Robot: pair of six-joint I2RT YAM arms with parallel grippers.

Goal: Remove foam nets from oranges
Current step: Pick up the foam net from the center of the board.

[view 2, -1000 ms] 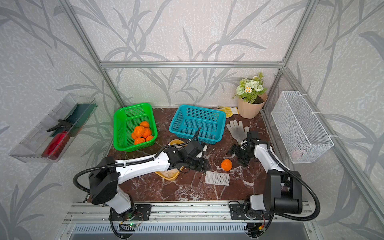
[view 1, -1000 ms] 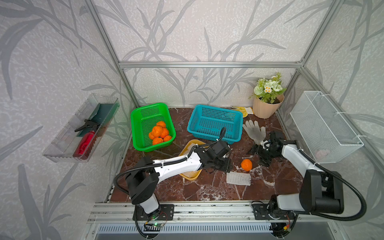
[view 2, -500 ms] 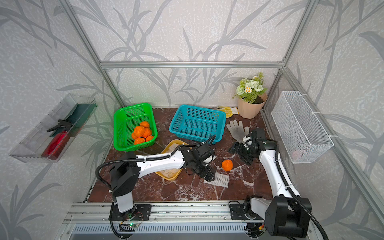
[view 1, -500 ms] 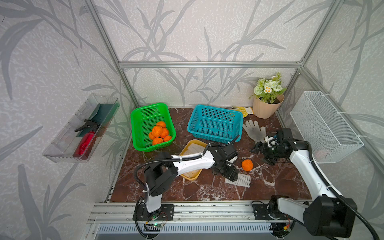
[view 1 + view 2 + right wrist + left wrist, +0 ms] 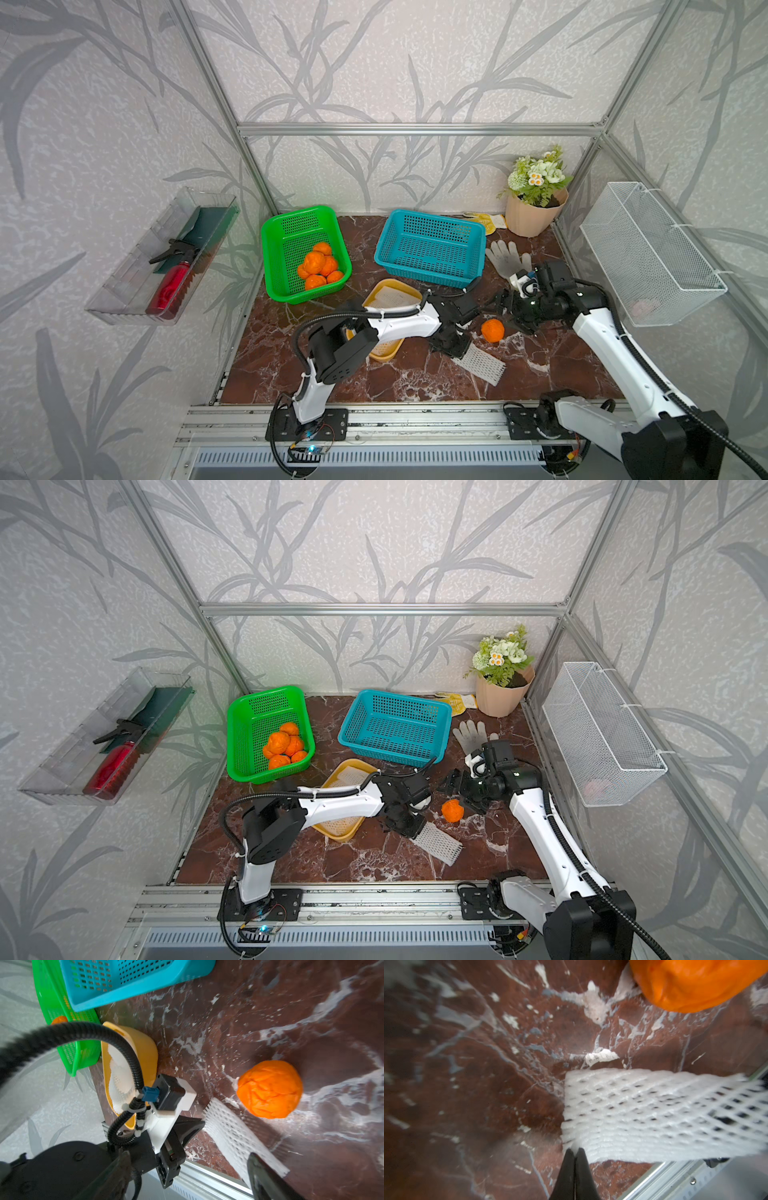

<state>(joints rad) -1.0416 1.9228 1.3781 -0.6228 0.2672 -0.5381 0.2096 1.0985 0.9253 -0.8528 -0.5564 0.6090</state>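
Observation:
A bare orange (image 5: 493, 330) (image 5: 452, 811) lies on the marble table, large in the right wrist view (image 5: 270, 1088). Beside it, toward the front, a flat white foam net (image 5: 480, 363) (image 5: 438, 841) (image 5: 654, 1113) lies at a slant. My left gripper (image 5: 451, 347) (image 5: 574, 1148) is shut on the net's near corner. My right gripper (image 5: 510, 313) (image 5: 187, 1176) stands open just right of the orange, with nothing between its fingers. Several more oranges (image 5: 320, 266) sit in the green basket (image 5: 299, 220).
An empty blue basket (image 5: 430, 247) stands at the back middle. A yellow tray (image 5: 411, 287) holding foam nets lies under my left arm. A white glove (image 5: 505, 257), a flower pot (image 5: 534, 216) and a wire basket (image 5: 648, 253) are on the right.
My left gripper came down to the foam net and shut on its corner, turning the net askew. My right arm rose and the gripper shifted slightly toward the orange.

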